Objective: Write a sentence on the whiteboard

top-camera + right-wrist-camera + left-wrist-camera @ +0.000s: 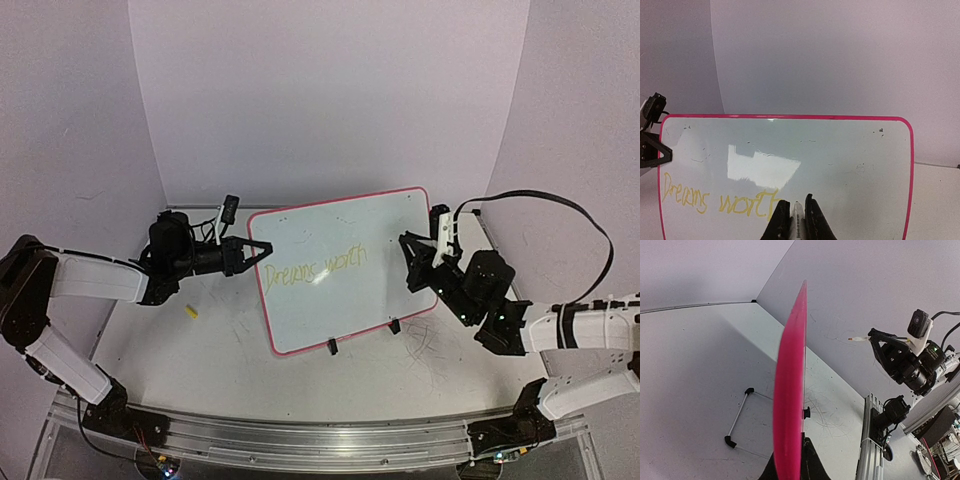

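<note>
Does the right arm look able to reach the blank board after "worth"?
Probably yes: the right hand, shut on a marker, faces the whiteboard with nothing between; the left hand clamps only its opposite edge.

Pink-rimmed white whiteboard [345, 305], yellow sentence [315, 268], grey-scribbled white table [200, 365]

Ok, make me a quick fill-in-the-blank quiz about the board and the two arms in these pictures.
1. The left pincer is shut on the edge of the ___.
2. The sentence so far is written in ___ ink.
3. The right pincer grips a ___.
Missing words: whiteboard; yellow; marker.
</note>
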